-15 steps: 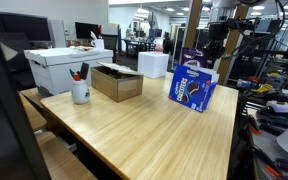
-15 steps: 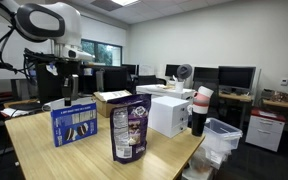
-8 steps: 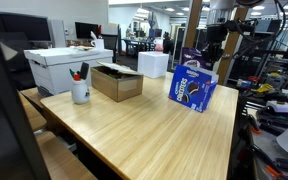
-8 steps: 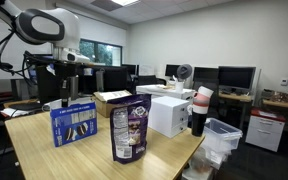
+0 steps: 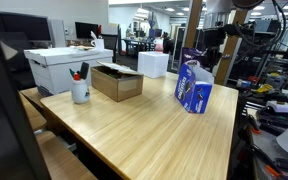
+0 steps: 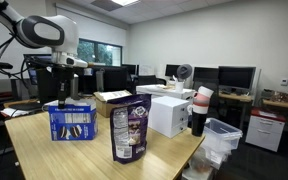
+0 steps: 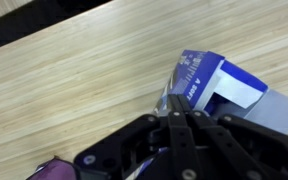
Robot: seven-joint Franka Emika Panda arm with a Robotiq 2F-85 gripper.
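Fingers [image 7: 172,130] of the gripper [image 7: 181,113] are pressed together, pinching the top flap of the blue cookie box [image 7: 219,85]. The box [image 5: 193,88] is tilted, well apart from the open cardboard box [image 5: 117,82] on the same table [image 5: 134,130]. Grasp looks done; cannot tell if it is lifted clear.

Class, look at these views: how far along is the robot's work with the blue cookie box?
Done: the grasp. The gripper is shut on the top of the blue cookie box. In hand: the box, slightly tilted, on or just above the wooden table; I cannot tell which. Left: setting it down squarely and letting go.
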